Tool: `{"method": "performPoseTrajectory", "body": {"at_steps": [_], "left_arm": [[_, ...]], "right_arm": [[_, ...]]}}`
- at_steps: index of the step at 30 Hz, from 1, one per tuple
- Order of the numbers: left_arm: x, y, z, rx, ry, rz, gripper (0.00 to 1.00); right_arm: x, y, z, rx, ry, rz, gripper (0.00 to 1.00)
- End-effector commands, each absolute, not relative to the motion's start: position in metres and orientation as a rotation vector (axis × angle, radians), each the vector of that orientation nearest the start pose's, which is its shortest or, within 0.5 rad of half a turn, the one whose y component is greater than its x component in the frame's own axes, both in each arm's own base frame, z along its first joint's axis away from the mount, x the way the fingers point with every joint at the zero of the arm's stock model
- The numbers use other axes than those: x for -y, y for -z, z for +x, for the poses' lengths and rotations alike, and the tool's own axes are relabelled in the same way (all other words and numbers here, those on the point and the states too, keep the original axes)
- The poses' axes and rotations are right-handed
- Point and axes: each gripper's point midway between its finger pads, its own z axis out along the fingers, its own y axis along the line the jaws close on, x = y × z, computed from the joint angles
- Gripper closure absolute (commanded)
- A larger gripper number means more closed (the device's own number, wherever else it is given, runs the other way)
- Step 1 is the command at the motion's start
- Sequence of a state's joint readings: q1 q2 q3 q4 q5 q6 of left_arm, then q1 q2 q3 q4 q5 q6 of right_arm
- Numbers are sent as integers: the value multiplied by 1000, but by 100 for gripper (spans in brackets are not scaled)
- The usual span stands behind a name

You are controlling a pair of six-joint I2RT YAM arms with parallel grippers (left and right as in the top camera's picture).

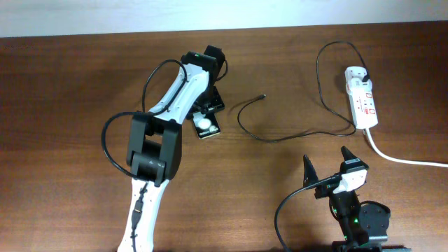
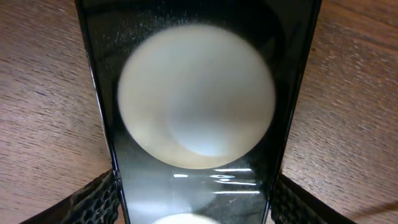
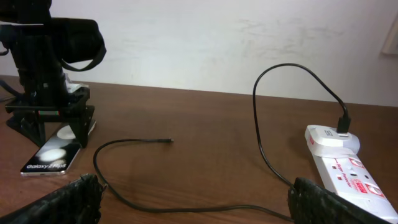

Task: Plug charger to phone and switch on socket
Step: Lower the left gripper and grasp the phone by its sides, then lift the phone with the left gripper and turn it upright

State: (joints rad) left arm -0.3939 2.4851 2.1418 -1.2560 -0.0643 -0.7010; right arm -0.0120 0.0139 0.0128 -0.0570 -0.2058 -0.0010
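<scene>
The phone (image 1: pixel 206 126) lies flat on the table, its white round shapes showing; it fills the left wrist view (image 2: pixel 196 93). My left gripper (image 1: pixel 207 103) straddles its far end, both fingers (image 2: pixel 194 202) against its long edges. The charger cable (image 1: pixel 280 138) loops across the table, its loose connector tip (image 1: pixel 262 96) right of the phone and apart from it. Its black plug (image 1: pixel 365 72) sits in the white socket strip (image 1: pixel 364 101). My right gripper (image 1: pixel 325 159) is open and empty, near the front edge.
The socket's thick white cord (image 1: pixel 406 159) runs off to the right edge. The socket (image 3: pixel 348 168) and the phone (image 3: pixel 53 158) both show in the right wrist view. A pale wall stands behind the table's far edge.
</scene>
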Motion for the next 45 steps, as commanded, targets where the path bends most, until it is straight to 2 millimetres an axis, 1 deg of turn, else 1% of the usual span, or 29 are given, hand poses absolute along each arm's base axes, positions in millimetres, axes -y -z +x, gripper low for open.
{"method": "performPoseTrajectory", "body": {"at_steps": [1, 3, 4, 5, 7, 11, 12, 14, 16, 18, 20, 21, 23, 24, 26, 27, 28, 30, 32, 33, 35, 36, 37, 38, 39, 40, 41, 43, 45], "left_arm": [[167, 31, 416, -3178, -213, -462, 28], [168, 31, 417, -3171, -208, -471, 9], [168, 31, 417, -3160, -208, -520, 4], [168, 31, 418, -3138, -206, -609, 1], [171, 32, 423, -3119, -185, -610, 0], [167, 35, 420, -3136, -208, -563, 1], [160, 40, 416, -3146, -235, -576, 1], [155, 51, 411, -3166, -227, -594, 3], [157, 62, 409, -3188, -173, -532, 5], [154, 68, 406, -3205, -188, -451, 7], [152, 69, 410, -3192, -203, -397, 15], [147, 68, 412, -3176, -244, -391, 22], [146, 68, 412, -3170, -256, -390, 32], [146, 68, 412, -3170, -256, -390, 34], [146, 68, 413, -3169, -255, -390, 35], [147, 62, 416, -3162, -245, -391, 37], [150, 54, 419, -3156, -224, -392, 38], [156, 24, 431, -3125, -178, -380, 41], [159, -29, 438, -3083, -131, -379, 43], [161, -44, 436, -3085, -105, -373, 43], [176, -75, 427, -3109, 58, -277, 43], [178, -91, 422, -3105, 107, -267, 43], [179, -104, 419, -3092, 131, -258, 43], [179, -125, 416, -3061, 161, -243, 43], [178, -139, 414, -3035, 180, -240, 43], [177, -158, 411, -3000, 203, -235, 43], [174, -193, 403, -2935, 245, -227, 43], [167, -245, 387, -2828, 308, -213, 43], [157, -298, 362, -2711, 373, -199, 42]], "right_arm": [[-32, -160, 243, -1626, -153, -149, 1], [-32, -160, 243, -1626, -153, -149, 1], [-32, -160, 243, -1626, -153, -149, 1], [-32, -160, 243, -1626, -153, -149, 1], [-32, -160, 243, -1626, -153, -149, 1], [-32, -160, 243, -1626, -153, -149, 1], [-32, -160, 243, -1626, -153, -149, 1], [-32, -160, 243, -1626, -153, -149, 1], [-32, -160, 243, -1626, -153, -149, 1], [-32, -160, 243, -1626, -153, -149, 1], [-32, -160, 243, -1626, -153, -149, 1], [-32, -160, 243, -1626, -153, -149, 1], [-32, -160, 243, -1626, -153, -149, 2], [-32, -160, 243, -1626, -153, -149, 1], [-32, -160, 243, -1626, -153, -149, 1], [-32, -160, 243, -1626, -153, -149, 1], [-32, -160, 243, -1626, -153, -149, 1], [-32, -160, 243, -1626, -153, -149, 1], [-32, -160, 243, -1626, -153, -149, 1], [-32, -160, 243, -1626, -153, -149, 1], [-32, -160, 243, -1626, -153, -149, 1], [-32, -160, 243, -1626, -153, -149, 1], [-32, -160, 243, -1626, -153, -149, 1], [-32, -160, 243, -1626, -153, -149, 1], [-32, -160, 243, -1626, -153, -149, 1], [-32, -160, 243, -1626, -153, -149, 1], [-32, -160, 243, -1626, -153, -149, 1], [-32, -160, 243, -1626, -153, -149, 1], [-32, -160, 243, -1626, -153, -149, 1]]}}
